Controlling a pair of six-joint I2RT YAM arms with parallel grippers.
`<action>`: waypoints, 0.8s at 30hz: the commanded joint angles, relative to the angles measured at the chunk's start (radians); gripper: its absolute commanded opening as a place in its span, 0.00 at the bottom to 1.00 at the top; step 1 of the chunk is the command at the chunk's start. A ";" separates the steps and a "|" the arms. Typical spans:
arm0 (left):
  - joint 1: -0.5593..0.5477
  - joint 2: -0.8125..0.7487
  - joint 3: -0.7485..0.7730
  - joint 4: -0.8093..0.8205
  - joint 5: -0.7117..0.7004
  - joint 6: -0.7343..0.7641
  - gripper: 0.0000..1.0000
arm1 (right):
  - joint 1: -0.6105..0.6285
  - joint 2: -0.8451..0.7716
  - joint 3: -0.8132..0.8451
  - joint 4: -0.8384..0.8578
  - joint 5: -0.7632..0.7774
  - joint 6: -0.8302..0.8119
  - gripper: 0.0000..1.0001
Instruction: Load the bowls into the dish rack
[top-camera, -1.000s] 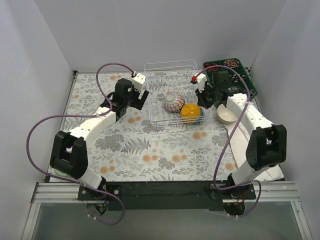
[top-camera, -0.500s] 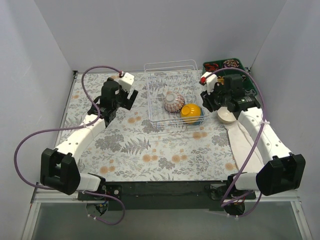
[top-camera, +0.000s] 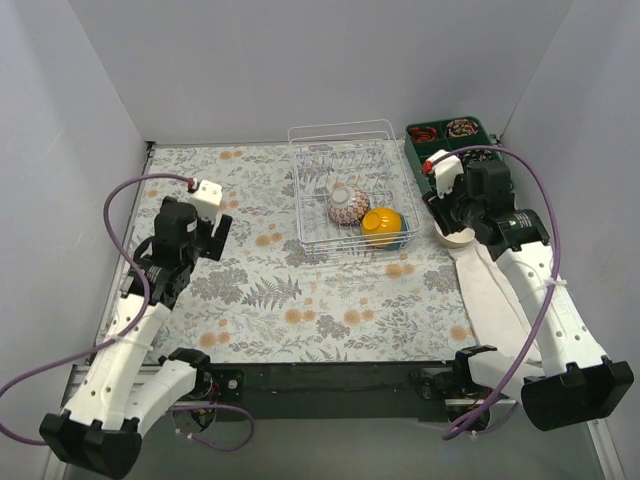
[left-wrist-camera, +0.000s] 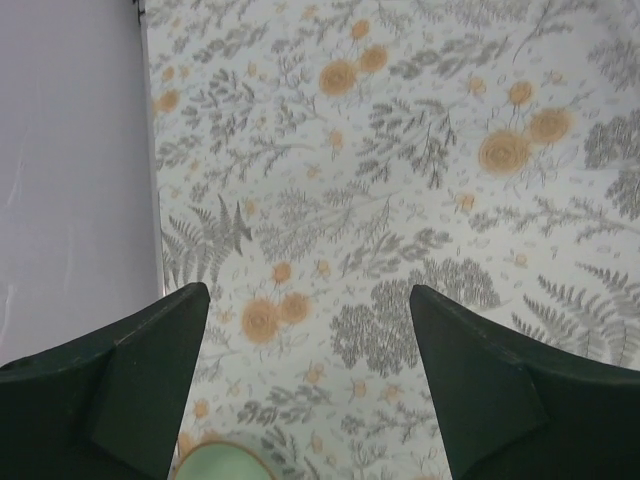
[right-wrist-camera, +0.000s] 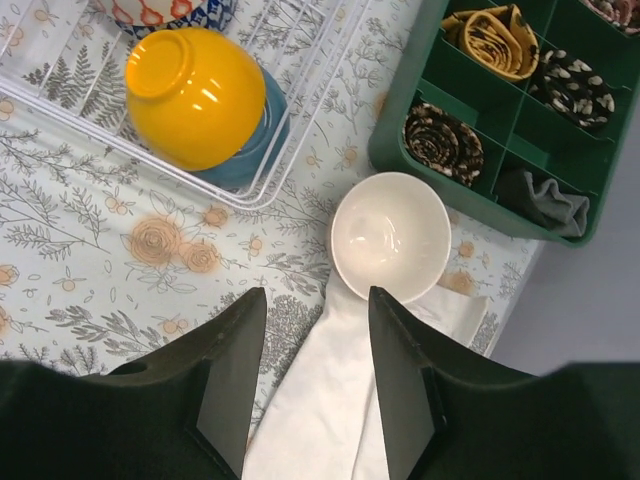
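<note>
L gripper (left-wrist-camera: 307, 300): jaws wide apart, nothing btwn them, over bare floral worktop (left-wrist-camera: 400, 150). The mint bowl (left-wrist-camera: 225, 466) shows only as a rim sliver at the bottom edge of the wrist view, behind the fingers. A straight drop would prob. close on nothing, or clip the rim and skid it.

R gripper (right-wrist-camera: 315, 300): jaws also apart and empty, just short of the cream bowl (right-wrist-camera: 390, 236). That bowl sits upright on the worktop, near edge meeting the white cloth (right-wrist-camera: 330, 400), just beside the green tray (right-wrist-camera: 480, 130). Risk: a smooth rim slips in a pinch, a finger snags the cloth, or a nudge sends it vs. the tray wall.

Farther on is the dish rack (top-camera: 340, 127). Its near-R corner is already crowded, w/ the orange-yellow bowl (right-wrist-camera: 195, 95) upturned on the blue bowl (right-wrist-camera: 268, 125). A low entry there could knock the stack.
</note>
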 joint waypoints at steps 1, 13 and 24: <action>0.004 -0.102 -0.078 -0.279 -0.053 -0.012 0.81 | -0.023 -0.078 -0.036 -0.039 0.040 0.002 0.55; 0.138 -0.150 -0.247 -0.503 -0.144 0.011 0.72 | -0.071 -0.008 0.039 -0.090 -0.125 0.074 0.58; 0.319 -0.099 -0.336 -0.434 -0.184 0.033 0.74 | -0.069 0.170 0.191 -0.159 -0.210 0.074 0.58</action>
